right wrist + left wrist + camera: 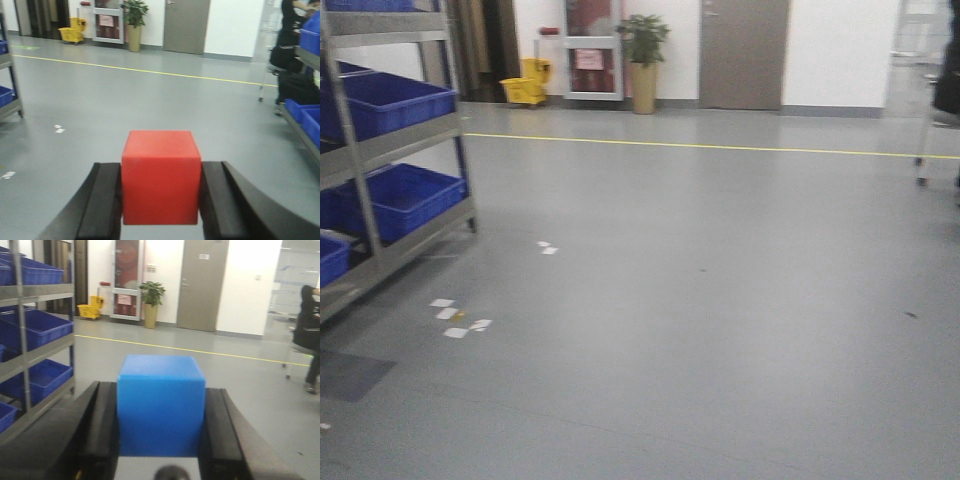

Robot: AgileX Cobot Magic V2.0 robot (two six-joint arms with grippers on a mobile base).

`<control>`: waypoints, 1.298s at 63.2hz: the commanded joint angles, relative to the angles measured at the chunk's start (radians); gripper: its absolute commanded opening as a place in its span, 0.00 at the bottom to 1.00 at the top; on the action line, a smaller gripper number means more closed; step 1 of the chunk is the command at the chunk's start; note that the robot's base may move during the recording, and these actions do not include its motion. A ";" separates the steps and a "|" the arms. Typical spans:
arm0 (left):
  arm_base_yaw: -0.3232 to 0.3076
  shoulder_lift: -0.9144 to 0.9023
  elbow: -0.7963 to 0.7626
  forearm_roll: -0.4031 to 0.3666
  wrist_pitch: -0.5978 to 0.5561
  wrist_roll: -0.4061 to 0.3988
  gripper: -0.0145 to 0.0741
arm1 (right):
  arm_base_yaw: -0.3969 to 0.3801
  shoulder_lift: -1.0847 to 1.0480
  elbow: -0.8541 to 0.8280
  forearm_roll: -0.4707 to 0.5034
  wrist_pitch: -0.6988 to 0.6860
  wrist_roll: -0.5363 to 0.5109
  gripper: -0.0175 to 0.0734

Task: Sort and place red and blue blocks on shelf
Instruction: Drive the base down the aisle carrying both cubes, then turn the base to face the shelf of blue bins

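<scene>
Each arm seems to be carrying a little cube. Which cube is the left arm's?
The blue block: it sits clamped in the left gripper. The other cube, the red block, is clamped in the right gripper. Colour alone sets them apart.

Warehouse-like hall, grey shelf (405, 143) with blue bins (395, 100) — yellow floor line (720, 147), mop bucket (525, 88).

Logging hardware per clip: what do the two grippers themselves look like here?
Both the left gripper and right gripper are matte black, each with two broad, flat-faced fingers whose outer edges flare outward toward the base. The left wrist view also shows a dark round knob at the base. No cables show.
</scene>
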 commanded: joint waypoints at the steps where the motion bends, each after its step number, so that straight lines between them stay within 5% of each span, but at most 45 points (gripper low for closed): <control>1: 0.002 0.009 -0.028 -0.009 -0.085 -0.004 0.30 | -0.002 0.002 -0.031 -0.004 -0.085 0.001 0.25; 82: 0.002 0.009 -0.028 -0.009 -0.085 -0.004 0.30 | -0.002 0.002 -0.031 -0.004 -0.085 0.001 0.25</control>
